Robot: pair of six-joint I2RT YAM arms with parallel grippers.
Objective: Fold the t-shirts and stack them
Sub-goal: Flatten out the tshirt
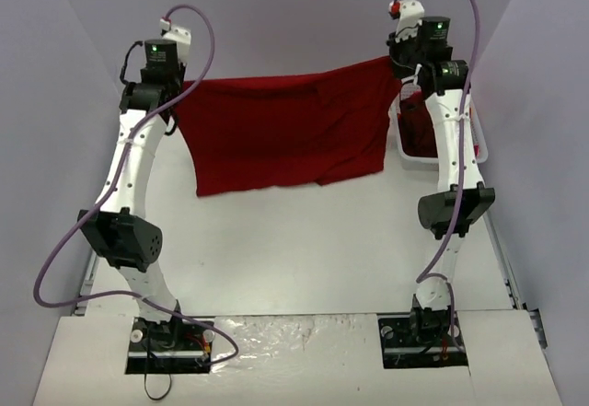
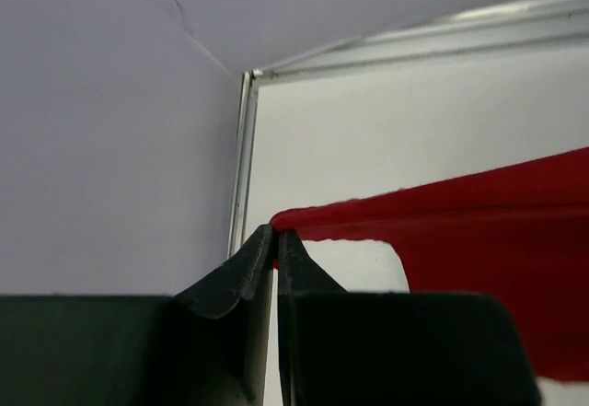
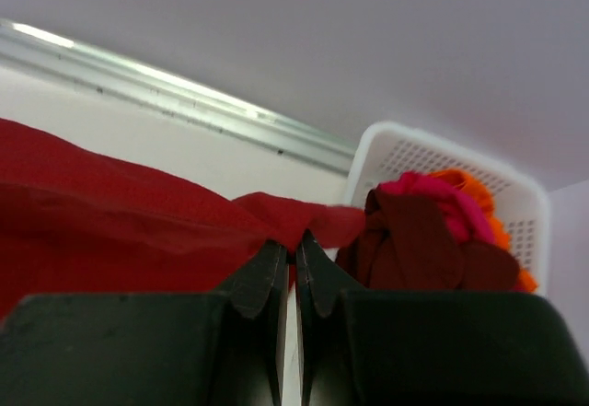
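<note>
i hold the dark red cloth t-shirt [image 1: 281, 130] spread, left gripper [image 2: 276, 237] and right gripper [image 3: 294, 243] each pinching an edge; nothing folded yet, crumpled red and orange shirts [image 3: 433, 231] left in white plastic mesh basket [image 3: 405, 153]

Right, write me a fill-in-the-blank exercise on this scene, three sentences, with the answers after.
The shirt stretched between the left gripper and the right gripper is dark ____.
The number of grippers pinching it is ____.
The basket stands on the robot's ____ side.
Missing words: red; two; right.
</note>
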